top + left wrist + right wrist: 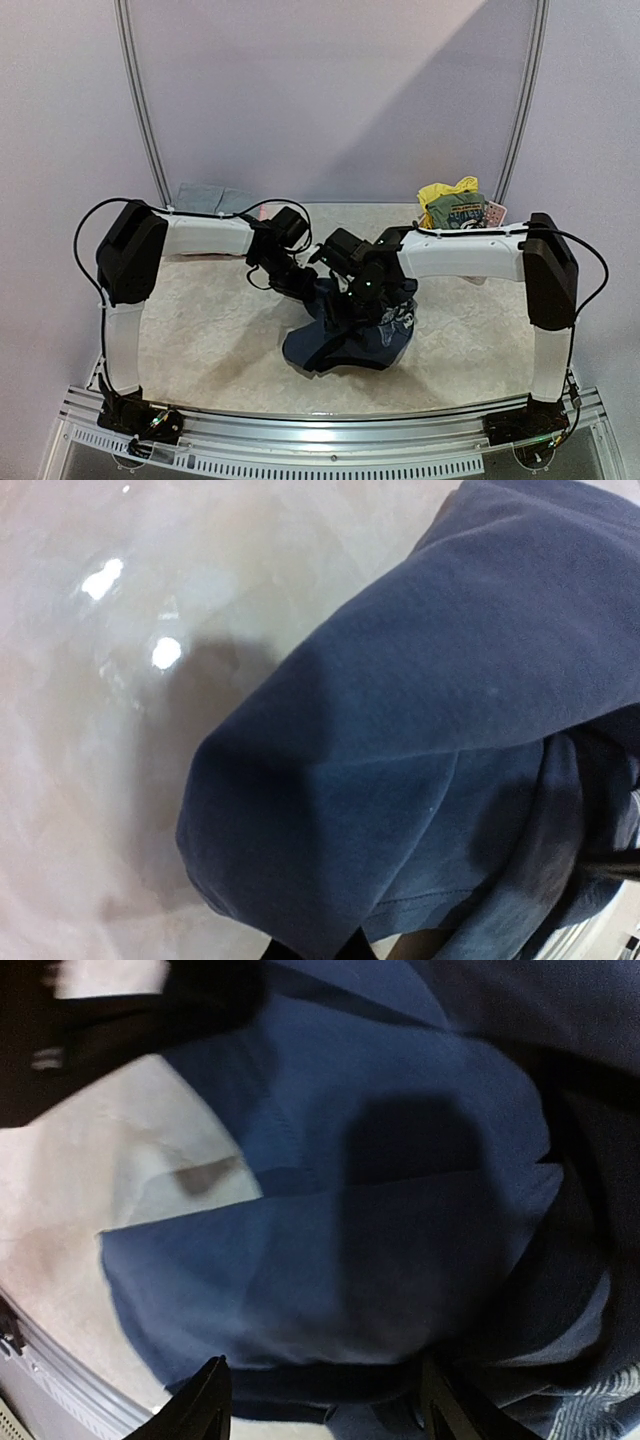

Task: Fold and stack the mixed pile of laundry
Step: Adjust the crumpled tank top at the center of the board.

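Navy top (pixel 345 345), softly rumpled, on glossy marbled table (pixel 220 340).

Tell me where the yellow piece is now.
Top view: the yellow piece lies at the far right of the table, just behind the green printed tee.

The worktop (pixel 200 330) is a pale, marbled beige slab, glossy enough to show bright glints in the left wrist view. A metal rail (pixel 330 425) runs along its near edge. A navy top (pixel 345 345) lies crumpled near the middle, with white lettering showing on its right side. At the far right corner sits a small heap: a yellow piece (pixel 447 190) above a green tee (pixel 458 212), with something pink (pixel 496 212) just beside them. A grey garment (pixel 205 195) lies flat at the far left corner.
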`<state>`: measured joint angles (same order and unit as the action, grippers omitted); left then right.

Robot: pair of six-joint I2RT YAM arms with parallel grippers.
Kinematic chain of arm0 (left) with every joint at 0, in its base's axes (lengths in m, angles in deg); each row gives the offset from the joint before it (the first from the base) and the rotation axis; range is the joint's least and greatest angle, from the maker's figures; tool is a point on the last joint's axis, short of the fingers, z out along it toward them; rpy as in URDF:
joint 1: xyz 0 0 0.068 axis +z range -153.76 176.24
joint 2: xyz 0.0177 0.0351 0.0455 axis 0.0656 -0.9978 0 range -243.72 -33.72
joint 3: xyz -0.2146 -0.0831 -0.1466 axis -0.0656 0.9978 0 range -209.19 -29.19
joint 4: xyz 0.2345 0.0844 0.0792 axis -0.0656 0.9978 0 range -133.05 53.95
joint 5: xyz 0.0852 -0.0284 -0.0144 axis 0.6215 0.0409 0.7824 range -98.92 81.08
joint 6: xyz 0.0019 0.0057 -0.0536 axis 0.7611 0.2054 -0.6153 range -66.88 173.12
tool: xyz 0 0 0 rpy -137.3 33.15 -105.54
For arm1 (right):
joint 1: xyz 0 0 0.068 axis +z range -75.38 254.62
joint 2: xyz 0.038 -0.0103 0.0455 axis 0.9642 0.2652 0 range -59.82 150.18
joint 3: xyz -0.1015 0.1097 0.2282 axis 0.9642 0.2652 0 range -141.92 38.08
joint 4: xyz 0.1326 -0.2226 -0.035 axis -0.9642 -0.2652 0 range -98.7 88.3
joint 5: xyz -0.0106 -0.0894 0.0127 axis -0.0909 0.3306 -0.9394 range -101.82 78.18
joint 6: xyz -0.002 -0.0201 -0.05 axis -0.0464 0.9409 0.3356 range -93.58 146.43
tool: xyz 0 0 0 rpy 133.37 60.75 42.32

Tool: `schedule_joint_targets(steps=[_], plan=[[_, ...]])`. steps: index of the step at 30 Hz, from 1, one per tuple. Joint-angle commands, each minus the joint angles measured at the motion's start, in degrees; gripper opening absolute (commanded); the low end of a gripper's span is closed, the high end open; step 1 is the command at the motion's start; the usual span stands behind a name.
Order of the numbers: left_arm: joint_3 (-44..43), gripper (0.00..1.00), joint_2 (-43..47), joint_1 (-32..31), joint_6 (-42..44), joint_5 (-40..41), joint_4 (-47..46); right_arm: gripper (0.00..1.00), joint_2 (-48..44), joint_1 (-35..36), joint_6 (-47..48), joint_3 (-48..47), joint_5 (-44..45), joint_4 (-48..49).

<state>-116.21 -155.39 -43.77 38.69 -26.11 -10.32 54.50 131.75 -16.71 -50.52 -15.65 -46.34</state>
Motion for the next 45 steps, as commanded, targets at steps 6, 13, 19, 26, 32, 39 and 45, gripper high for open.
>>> schedule_joint_targets(steps=[6, 13, 19, 26, 32, 39, 45], plan=[[9.58, 0.0, 7.72, -0.08, -3.33, 1.53, -4.58, 0.48, 2.45, 0.52, -2.15, 1.93, -1.35, -1.05], [15.83, 0.0, 13.29, 0.08, -5.24, 3.08, -5.59, 0.25, 3.25, 0.49, -1.35, 4.15, -1.47, -0.39], [25.17, 0.0, 22.34, 0.87, -6.51, 6.3, -5.3, 0.14, -1.38, -0.74, -0.07, 10.04, 1.75, -3.99], [36.3, 0.0, 35.11, 1.07, -8.35, 10.07, -2.0, 0.05, -10.4, -3.3, 2.45, 16.43, 6.03, -9.89], [41.01, 0.0, 44.0, 1.49, -10.65, 13.85, 4.09, 0.02, -15.97, -4.31, 5.97, 16.17, 9.9, -17.73], [42.36, 0.0, 48.66, 2.66, -14.02, 16.97, 10.03, 0.02, -22.44, -6.38, 8.36, 16.42, 13.19, -24.58], [42.81, 0.33, 47.42, 2.11, -16.32, 15.99, 9.34, 0.22, -23.67, -7.22, 8.71, 15.56, 9.43, -24.35]])
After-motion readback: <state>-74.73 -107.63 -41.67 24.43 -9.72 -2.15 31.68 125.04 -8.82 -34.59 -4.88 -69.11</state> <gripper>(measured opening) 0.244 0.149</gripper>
